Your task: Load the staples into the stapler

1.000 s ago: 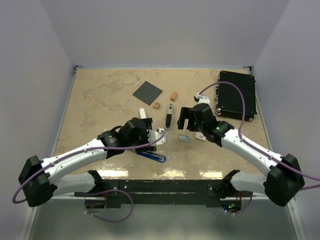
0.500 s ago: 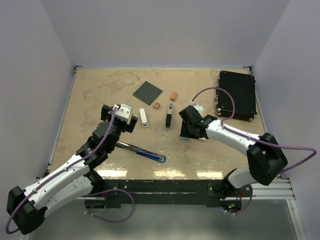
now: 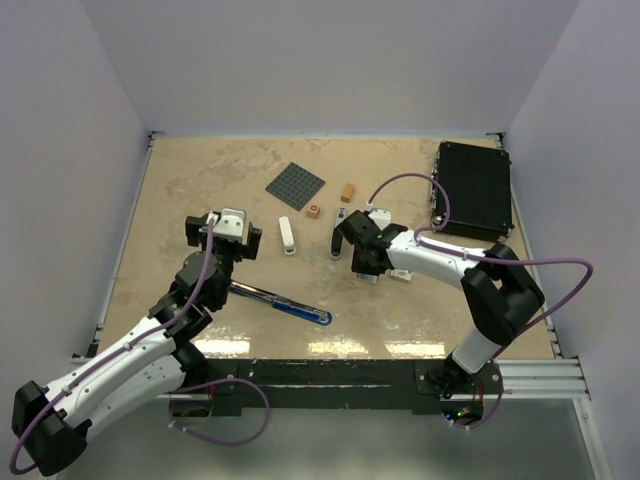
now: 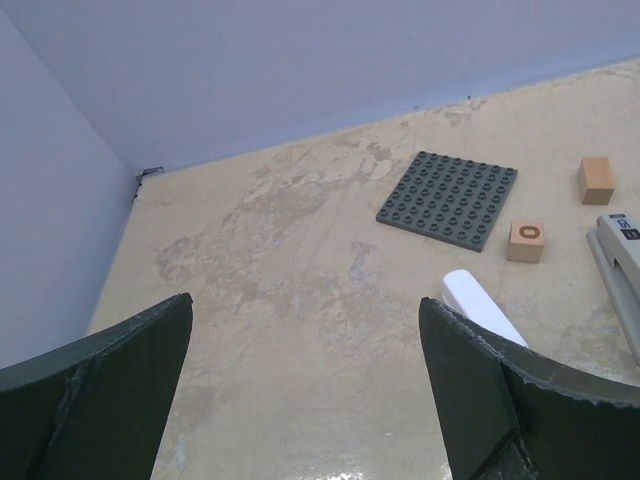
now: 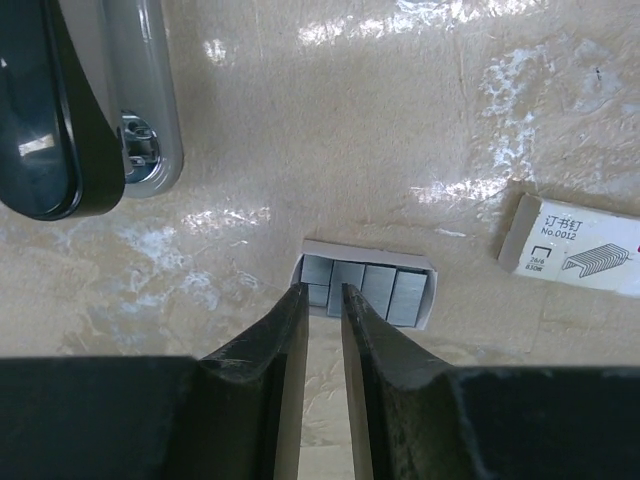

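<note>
The right gripper (image 5: pixel 323 296) stands low over the grey tray (image 5: pixel 370 283) of staple strips. Its two fingers are drawn close with only a thin gap, and the tips are at the tray's near edge. Whether a strip is really pinched, I cannot tell. The stapler (image 5: pixel 95 100) lies just beyond the tray, not touching it. The white staple box (image 5: pixel 575 250) is near on the opposite side.

The left gripper (image 4: pixel 305 390) is spread wide and holds nothing. It is raised above the table (image 4: pixel 300 260), well apart from the left wall. Ahead of it lie a white piece (image 4: pixel 482 308), a grey studded plate (image 4: pixel 450 195) and an orange block (image 4: pixel 596 180). A long blue stapler (image 3: pixel 290 303) lies toward the front edge. A black case (image 3: pixel 474 190) sits by the right edge.
</note>
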### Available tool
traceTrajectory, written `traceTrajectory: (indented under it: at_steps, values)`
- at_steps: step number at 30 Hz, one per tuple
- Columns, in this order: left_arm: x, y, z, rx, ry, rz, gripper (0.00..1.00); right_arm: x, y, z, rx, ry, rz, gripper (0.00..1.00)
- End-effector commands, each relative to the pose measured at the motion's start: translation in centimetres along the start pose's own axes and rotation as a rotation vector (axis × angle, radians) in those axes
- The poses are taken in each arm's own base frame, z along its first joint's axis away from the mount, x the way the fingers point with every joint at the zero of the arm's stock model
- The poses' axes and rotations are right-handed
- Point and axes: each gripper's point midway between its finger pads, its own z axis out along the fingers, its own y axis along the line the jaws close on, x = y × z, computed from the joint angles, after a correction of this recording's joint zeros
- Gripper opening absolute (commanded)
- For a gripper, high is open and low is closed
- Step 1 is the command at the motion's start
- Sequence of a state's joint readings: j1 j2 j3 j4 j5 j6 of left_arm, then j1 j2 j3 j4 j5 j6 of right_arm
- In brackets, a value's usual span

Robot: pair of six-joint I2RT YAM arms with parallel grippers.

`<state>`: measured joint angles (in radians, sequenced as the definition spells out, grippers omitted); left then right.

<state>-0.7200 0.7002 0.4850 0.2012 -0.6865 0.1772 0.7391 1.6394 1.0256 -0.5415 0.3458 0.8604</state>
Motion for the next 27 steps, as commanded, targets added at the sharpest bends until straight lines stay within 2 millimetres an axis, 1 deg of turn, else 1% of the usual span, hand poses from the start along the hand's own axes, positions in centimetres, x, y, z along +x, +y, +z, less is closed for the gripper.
traceTrajectory:
  at_steps: [1,4,7,12,17,21,23,27]
  values:
    - [-1.2,0.9,-0.1,-0.035,-0.055,-0.038,1.0,-1.3,-0.4,-0.4,0.062,-0.046,0.035,0.23]
    - [-1.2,0.9,-0.1,-0.034,-0.058,-0.032,1.0,-1.0,-0.8,-0.1,0.087,-0.036,0.031,0.23]
    - [-1.2,0.7,-0.1,-0.022,-0.061,-0.032,1.0,-0.5,-0.6,0.2,0.082,-0.021,0.019,0.23]
    - [-1.2,0.4,-0.1,-0.007,-0.062,-0.029,1.0,0.1,-0.1,0.7,0.083,0.004,0.006,0.27]
    - [-1.2,0.3,-0.1,0.001,-0.062,-0.026,0.99,0.5,-0.3,1.0,0.098,0.012,-0.006,0.31]
    - [-1.3,0.2,-0.1,0.008,-0.067,-0.025,0.99,0.8,0.0,1.1,0.092,0.02,-0.018,0.32]
    - [-1.3,0.2,-0.2,0.012,-0.069,-0.024,0.98,0.7,0.6,1.0,0.065,0.017,-0.034,0.32]
    - [-1.3,0.1,-0.2,0.018,-0.071,-0.023,0.98,0.0,2.4,0.0,-0.018,-0.011,-0.033,0.29]
